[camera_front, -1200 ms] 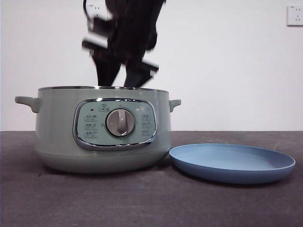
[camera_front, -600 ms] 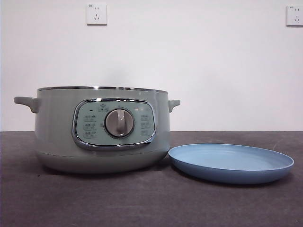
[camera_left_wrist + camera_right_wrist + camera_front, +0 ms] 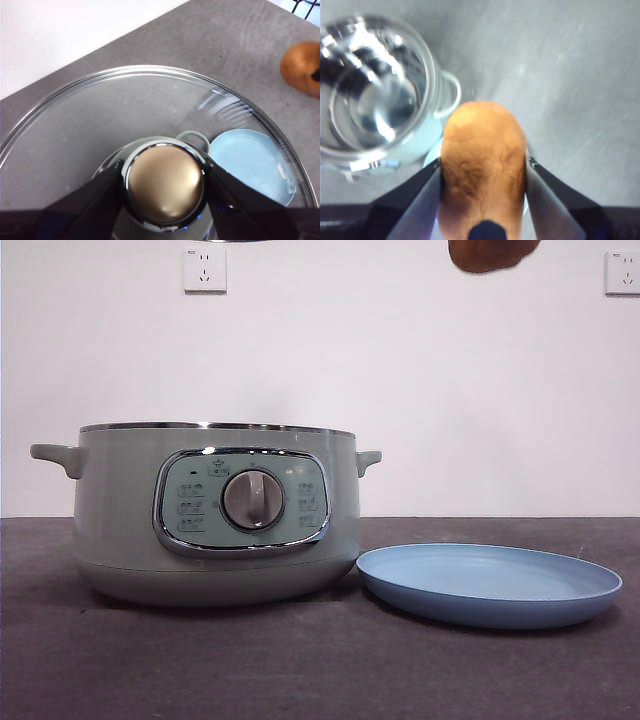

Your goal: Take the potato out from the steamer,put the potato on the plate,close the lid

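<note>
Black wedge-shaped jaws, both hands.

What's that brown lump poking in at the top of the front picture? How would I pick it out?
Start at the big pale green steamer on the dark table, then move to the light-blue plate beside it. High above that plate, at the picture's top edge, hangs the potato, gripped between the right gripper fingers. It is the only brown-orange, rough-skinned thing here; everything else is smooth green, blue or glass.

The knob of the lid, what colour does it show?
A shiny bronze-gold, with a chrome ring; the knob shows best in the left wrist view, gripped by the left gripper.
</note>
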Controlling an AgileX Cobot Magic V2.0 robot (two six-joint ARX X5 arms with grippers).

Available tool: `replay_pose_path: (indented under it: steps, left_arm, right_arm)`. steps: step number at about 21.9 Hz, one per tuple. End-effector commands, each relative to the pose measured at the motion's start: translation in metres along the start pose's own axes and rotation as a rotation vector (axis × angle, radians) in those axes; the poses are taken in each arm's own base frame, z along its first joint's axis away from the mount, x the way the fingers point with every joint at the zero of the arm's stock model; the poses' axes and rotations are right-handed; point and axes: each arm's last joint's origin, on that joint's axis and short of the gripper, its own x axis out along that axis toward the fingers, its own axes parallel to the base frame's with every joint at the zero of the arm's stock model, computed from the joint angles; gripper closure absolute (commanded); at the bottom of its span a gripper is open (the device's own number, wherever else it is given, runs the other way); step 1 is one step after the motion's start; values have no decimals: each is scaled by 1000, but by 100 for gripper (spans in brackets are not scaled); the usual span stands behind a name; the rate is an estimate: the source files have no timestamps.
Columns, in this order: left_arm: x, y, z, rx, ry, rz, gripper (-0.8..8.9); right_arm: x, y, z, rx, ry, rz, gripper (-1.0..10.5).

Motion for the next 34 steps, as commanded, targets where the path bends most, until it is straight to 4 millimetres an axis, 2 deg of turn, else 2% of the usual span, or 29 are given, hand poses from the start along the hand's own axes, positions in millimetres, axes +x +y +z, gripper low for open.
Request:
replay_pose_path:
  steps: [1,6,11,15,19,22,25,26,30,34]
  left_arm:
    - [-9,-2,7,27,-86,-34,822]
    - [-9,-2,7,27,-86,-41,822]
    - [-9,-2,7,27,-81,-42,822]
    - [-9,-2,7,26,-80,-43,822]
    - [-9,-2,7,26,-78,-43,822]
    - [-9,-3,5,24,-65,-45,822]
    - [-9,-3,5,23,-63,-45,822]
    - [-9,-3,5,23,-63,-45,822]
    - [-9,-2,6,24,-66,-45,822]
    - [-9,-2,8,29,-93,-39,822]
  right_arm:
    - [25,0,-7,14,86,8,961]
    - [92,-1,-31,23,187,44,961]
    - [164,-1,-73,70,209,90,961]
    - [200,0,-105,93,241,88,961]
    - [227,-1,-122,99,311,87,961]
    - [232,-1,-123,103,317,86,893]
    - [228,-2,-120,114,301,79,449]
    - [226,-2,-120,114,297,78,402]
    - [207,-1,-113,116,244,78,410]
    - [164,0,-101,111,118,74,412]
